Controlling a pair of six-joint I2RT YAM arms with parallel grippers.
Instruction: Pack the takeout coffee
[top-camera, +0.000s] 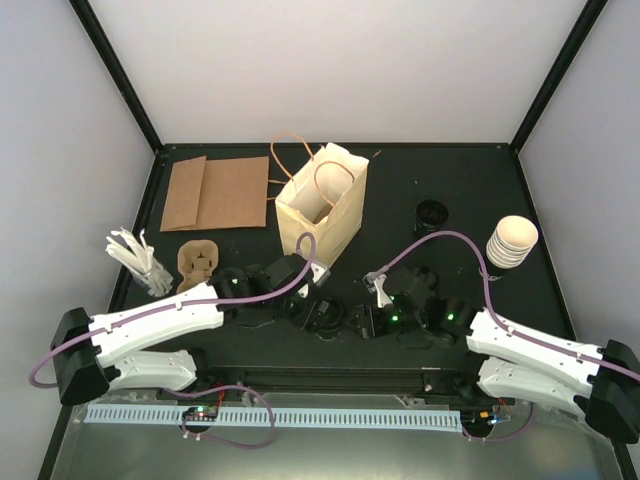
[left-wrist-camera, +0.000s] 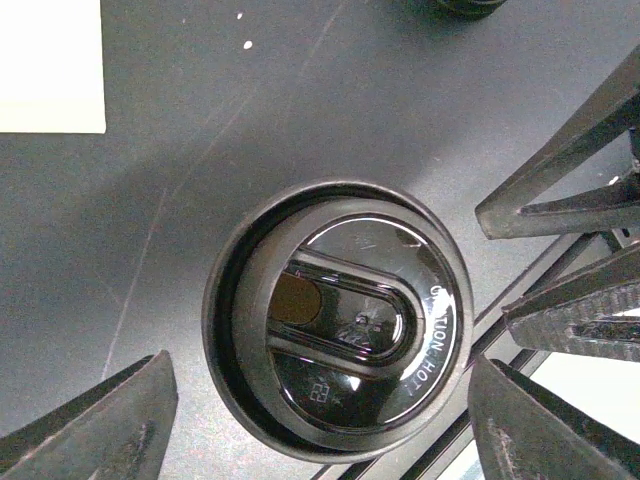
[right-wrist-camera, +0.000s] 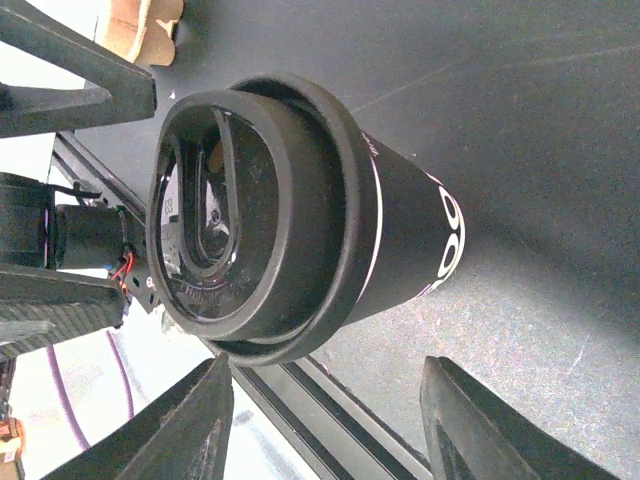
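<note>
My left end effector (left-wrist-camera: 322, 368) hangs over the takeout coffee (right-wrist-camera: 400, 235), a black cup capped with a black lid (left-wrist-camera: 345, 320). From there I look down on that lid almost square-on. The fingers (left-wrist-camera: 100, 425) stand wide apart, one on each side of the lid and clear of it, with hold of nothing.

My right end effector (right-wrist-camera: 325, 370) sits at the cup's right side, level with its wall. Its fingers (right-wrist-camera: 475, 425) are parted too. The cup is just beyond their tips rather than between them, so nothing is gripped. In the left wrist view those tips lie just beside the lid's rim. I cannot tell whether they touch it.

The coffee stands on the counter (top-camera: 440, 170) close to its near edge, about midway across, on the near side of the cream paper bag (top-camera: 322, 215). As far as I can read it, the cup is upright with its long axis vertical. The lid and sip slot face up toward my left end effector, and the narrower base is down on the counter.
</note>
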